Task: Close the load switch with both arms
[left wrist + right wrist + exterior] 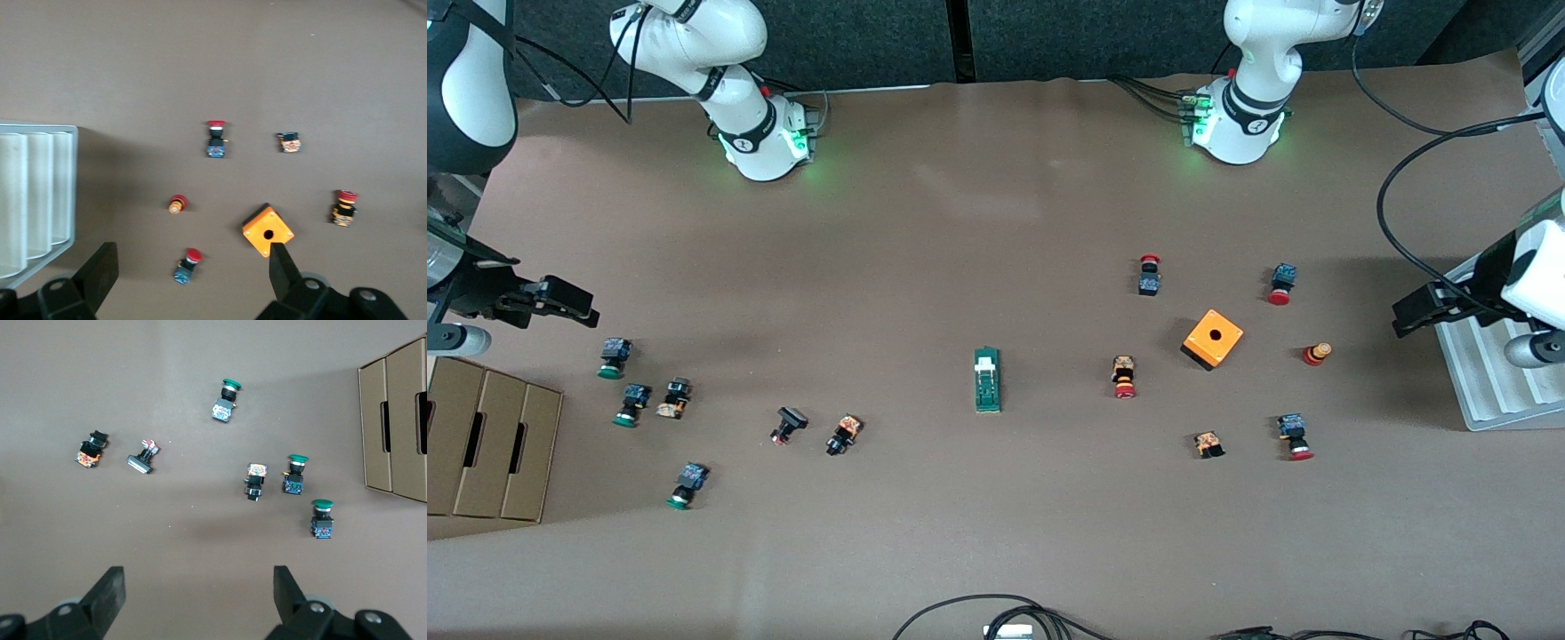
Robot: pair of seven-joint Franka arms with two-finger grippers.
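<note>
The load switch (987, 380), a narrow dark-green block with a white lever piece at the end toward the robots' bases, lies flat near the middle of the table. It shows in neither wrist view. My right gripper (574, 304) hangs open and empty over the right arm's end of the table, above the green-capped buttons; in the right wrist view (199, 590) its jaws stand wide apart. My left gripper (1405, 318) hangs open and empty over the left arm's end, beside the grey tray; in the left wrist view (193, 280) its jaws stand wide apart over a red-capped button (189, 265).
An orange cube with a hole (1212, 339) and several red-capped buttons lie toward the left arm's end. Several green-capped and black buttons (614, 357) lie toward the right arm's end. A cardboard box (489, 449) and a grey ribbed tray (1494, 373) stand at the table's ends.
</note>
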